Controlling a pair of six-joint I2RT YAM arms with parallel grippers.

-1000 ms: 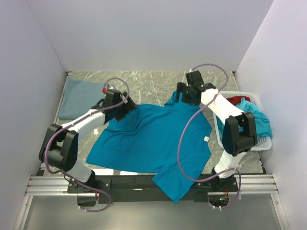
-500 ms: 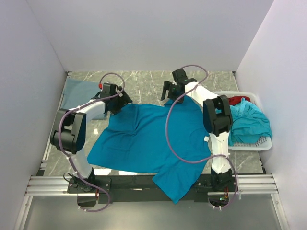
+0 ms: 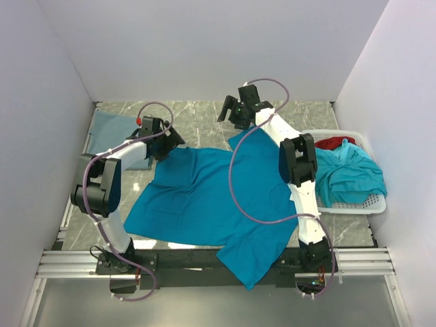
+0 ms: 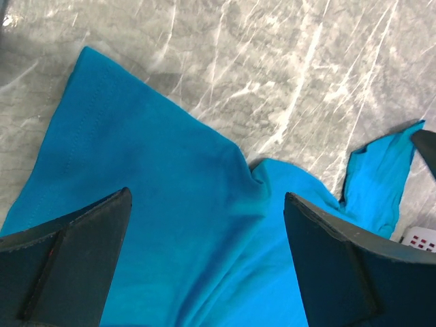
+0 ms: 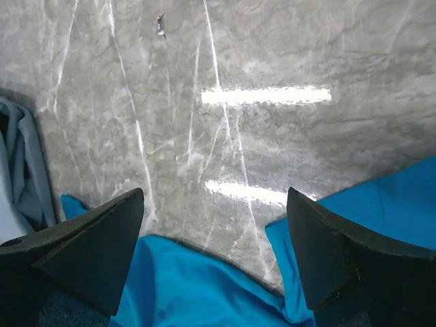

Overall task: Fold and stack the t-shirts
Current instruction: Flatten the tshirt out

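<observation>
A bright teal-blue t-shirt (image 3: 211, 197) lies spread flat on the marble table, one lower corner hanging over the near edge. My left gripper (image 3: 170, 142) is open and empty, hovering over the shirt's far left part; its wrist view shows teal cloth (image 4: 170, 204) between the wide-apart fingers (image 4: 75, 252). My right gripper (image 3: 227, 112) is open and empty above the bare table just beyond the shirt's far edge (image 5: 191, 293). A duller grey-blue shirt (image 3: 112, 133) lies folded at the far left, also seen in the right wrist view (image 5: 20, 163).
A white perforated basket (image 3: 371, 201) stands at the right edge, holding crumpled teal shirts (image 3: 351, 174) and a red one (image 3: 334, 142). White walls close in the table on three sides. Bare marble (image 3: 204, 119) lies beyond the shirt.
My right arm has swung from beside the basket left and back to the far middle. My left gripper has drawn slightly back and left off the shirt's far corner. The shirt stays flat.
</observation>
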